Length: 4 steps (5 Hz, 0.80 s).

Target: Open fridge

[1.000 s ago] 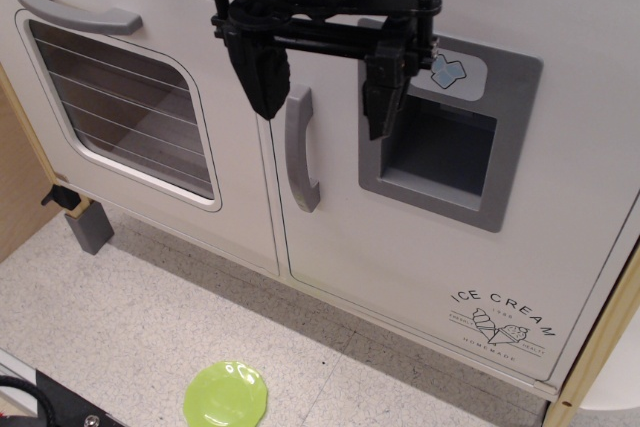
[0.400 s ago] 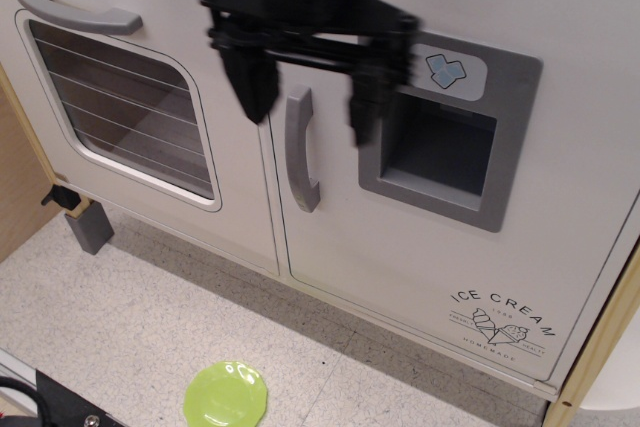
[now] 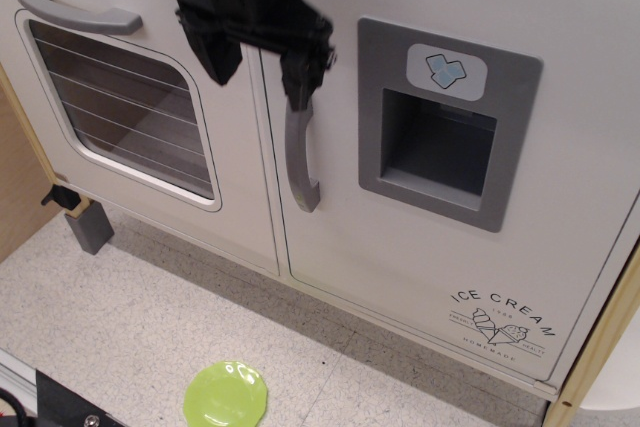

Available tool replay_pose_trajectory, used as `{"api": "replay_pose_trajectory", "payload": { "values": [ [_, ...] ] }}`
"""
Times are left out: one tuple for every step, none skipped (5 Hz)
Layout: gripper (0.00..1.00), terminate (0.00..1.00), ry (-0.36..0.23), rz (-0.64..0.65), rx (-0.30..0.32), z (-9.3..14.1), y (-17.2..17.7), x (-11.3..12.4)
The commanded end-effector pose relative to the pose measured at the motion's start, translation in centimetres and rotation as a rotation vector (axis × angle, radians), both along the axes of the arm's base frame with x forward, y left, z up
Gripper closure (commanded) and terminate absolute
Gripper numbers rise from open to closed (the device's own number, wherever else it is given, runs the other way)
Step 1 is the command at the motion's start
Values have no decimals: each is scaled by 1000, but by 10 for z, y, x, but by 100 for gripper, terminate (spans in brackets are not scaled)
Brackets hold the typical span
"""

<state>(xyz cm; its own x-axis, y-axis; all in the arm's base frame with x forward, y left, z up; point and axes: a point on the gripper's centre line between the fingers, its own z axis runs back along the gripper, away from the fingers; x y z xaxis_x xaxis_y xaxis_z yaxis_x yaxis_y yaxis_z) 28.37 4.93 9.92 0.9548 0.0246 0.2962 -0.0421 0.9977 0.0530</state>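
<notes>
- My gripper (image 3: 258, 57) hangs spread wide in front of the toy kitchen, holding nothing.
- Right finger (image 3: 301, 72) sits over the top end of the handle (image 3: 301, 159); whether it touches I can't tell from this angle.
- Left finger (image 3: 215, 47) is over the oven door (image 3: 140, 107), just left of the seam, so the fingers don't straddle the handle.
- The fridge (image 3: 400, 247) fills the right half of the view, door flush and shut, seam tight along its left edge, handle vertical beside that seam.
- Progress, as I judge it: approach nearly done, no grip, door not budged. Left to do: line up on the handle, close on it, pull.
- Dispenser (image 3: 445, 132) with its blue sticker sits well right of me, untouched.
- Hidden: the handle's top disappears behind my finger, my wrist is cut off at the top edge, and the fridge's right and upper parts run out of view.
- A green plate (image 3: 226, 394) lies on the floor below, well clear.
</notes>
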Motion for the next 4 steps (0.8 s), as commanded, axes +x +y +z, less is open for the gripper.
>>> {"api": "replay_pose_trajectory", "payload": {
  "values": [
    [0, 0, -72, -155, 23, -35, 4, 19],
    [0, 0, -108, -134, -4, -44, 1, 19],
    [0, 0, -274, -52, 18, -53, 2, 27],
    [0, 0, -284, -2, 21, -55, 3, 34]
  ]
}}
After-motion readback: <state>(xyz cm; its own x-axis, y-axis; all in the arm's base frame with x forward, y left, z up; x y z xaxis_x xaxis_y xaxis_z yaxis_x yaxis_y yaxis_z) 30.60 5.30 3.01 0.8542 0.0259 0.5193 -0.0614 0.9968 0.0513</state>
